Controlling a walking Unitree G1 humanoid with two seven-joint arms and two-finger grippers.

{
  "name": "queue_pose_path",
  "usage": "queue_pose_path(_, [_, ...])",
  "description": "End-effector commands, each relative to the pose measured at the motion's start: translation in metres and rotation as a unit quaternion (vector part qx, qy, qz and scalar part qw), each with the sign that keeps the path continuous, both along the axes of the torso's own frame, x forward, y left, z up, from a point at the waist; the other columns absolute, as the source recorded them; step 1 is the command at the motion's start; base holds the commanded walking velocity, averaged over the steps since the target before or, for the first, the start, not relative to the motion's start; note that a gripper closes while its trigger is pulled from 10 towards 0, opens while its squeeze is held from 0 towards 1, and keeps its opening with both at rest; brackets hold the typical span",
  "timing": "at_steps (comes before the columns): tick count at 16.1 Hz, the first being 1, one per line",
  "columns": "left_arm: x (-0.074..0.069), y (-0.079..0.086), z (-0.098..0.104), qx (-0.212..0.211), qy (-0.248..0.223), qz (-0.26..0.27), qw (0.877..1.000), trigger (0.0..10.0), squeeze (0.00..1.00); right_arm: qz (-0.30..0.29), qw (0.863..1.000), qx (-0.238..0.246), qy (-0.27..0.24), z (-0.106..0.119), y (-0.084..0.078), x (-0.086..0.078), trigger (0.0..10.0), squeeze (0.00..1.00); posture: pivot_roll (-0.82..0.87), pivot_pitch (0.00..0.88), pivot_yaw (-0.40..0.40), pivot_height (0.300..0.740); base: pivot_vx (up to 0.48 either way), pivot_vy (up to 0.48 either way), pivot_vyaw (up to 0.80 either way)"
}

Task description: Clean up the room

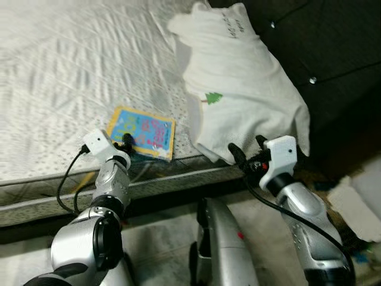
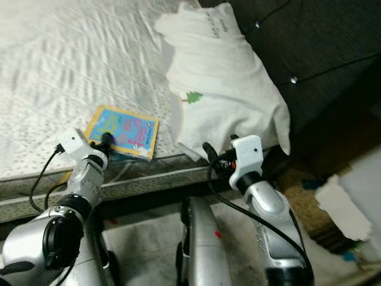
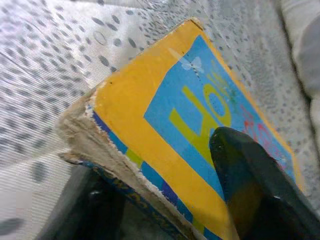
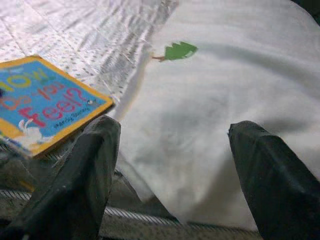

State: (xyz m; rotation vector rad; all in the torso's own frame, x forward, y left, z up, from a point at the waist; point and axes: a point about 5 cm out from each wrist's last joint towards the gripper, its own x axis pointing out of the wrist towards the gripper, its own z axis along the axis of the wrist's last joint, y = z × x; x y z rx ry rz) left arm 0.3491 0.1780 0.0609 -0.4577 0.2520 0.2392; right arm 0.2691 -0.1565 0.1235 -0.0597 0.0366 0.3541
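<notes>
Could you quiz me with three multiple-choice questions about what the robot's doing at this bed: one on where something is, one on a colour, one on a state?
1. Where does the book lie?
A. on the mattress near its edge
B. on the floor
C. on top of the pillow

2. What colour is the book's border?
A. red
B. yellow
C. green

3. How do the right gripper fingers stand?
A. shut on the book
B. shut on the pillow
C. open, before the pillow

Answers: 1 A, it lies by the mattress edge, beside the pillow. 2 B, a yellow frame surrounds the blue cover. 3 C, the wrist view shows the two fingers spread apart, with the pillow between and beyond them.
</notes>
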Motion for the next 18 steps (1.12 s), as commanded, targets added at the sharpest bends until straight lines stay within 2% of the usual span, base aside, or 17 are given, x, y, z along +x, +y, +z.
queue_pose_path(1, [0.004,0.0,0.006,0.015,-0.004,-0.007,1.0,10.0,1.0,-0.008,1.0,-0.001,-0.003,-0.003,0.0,0.004,10.0,0.0,-0.1,0.051,-0.086,0.544,0.0,0.0,0.0])
queue_pose_path(4, [0.004,0.011,0.006,0.023,0.013,0.003,1.0,10.0,1.0,-0.018,1.0,0.002,-0.012,-0.004,0.0,0.009,10.0,0.0,-0.1,0.041,-0.069,0.544,0.0,0.0,0.0])
queue_pose_path(6, [0.003,0.017,0.001,0.022,0.06,0.013,0.998,10.0,1.0,-0.015,1.0,0.002,-0.013,-0.005,0.002,0.009,10.0,0.0,-0.1,0.037,-0.065,0.544,0.0,0.0,0.0])
queue_pose_path(7, [0.003,0.019,0.0,0.004,0.073,0.026,0.997,10.0,0.55,-0.014,1.0,0.002,-0.013,-0.006,0.001,0.01,10.0,0.0,-0.09,0.037,-0.066,0.544,0.0,0.0,0.0])
queue_pose_path(8, [0.004,0.024,0.003,-0.007,0.067,0.035,0.997,10.0,0.49,-0.013,1.0,-0.001,-0.013,-0.007,0.001,0.012,10.0,0.0,-0.09,0.037,-0.066,0.544,0.0,0.0,0.0])
queue_pose_path(11, [0.004,0.035,0.006,0.002,0.07,0.044,0.997,10.0,0.53,-0.012,1.0,-0.003,-0.016,-0.008,0.001,0.015,10.0,0.0,-0.08,0.036,-0.072,0.544,0.0,0.0,0.0])
queue_pose_path(12, [0.003,0.039,0.007,-0.004,0.067,0.051,0.996,9.2,0.5,-0.014,1.0,-0.005,-0.016,-0.008,0.0,0.016,10.0,0.0,-0.09,0.037,-0.076,0.544,0.0,0.0,0.0])
queue_pose_path(13, [0.003,0.042,0.008,-0.012,0.061,0.064,0.996,0.0,0.0,-0.017,1.0,-0.007,-0.018,-0.007,-0.001,0.017,10.0,0.0,-0.09,0.038,-0.078,0.544,0.0,0.0,0.0])
queue_pose_path(16, [0.004,0.047,0.013,-0.024,0.034,0.073,0.996,0.0,0.0,-0.026,0.999,-0.011,-0.019,-0.007,-0.004,0.019,10.0,0.0,-0.09,0.04,-0.083,0.544,0.0,0.0,0.0])
queue_pose_path(18, [0.004,0.049,0.013,-0.027,0.033,0.077,0.996,0.0,0.0,-0.03,0.999,-0.014,-0.02,-0.006,-0.007,0.02,10.0,0.0,-0.09,0.039,-0.084,0.544,0.0,0.0,0.0])
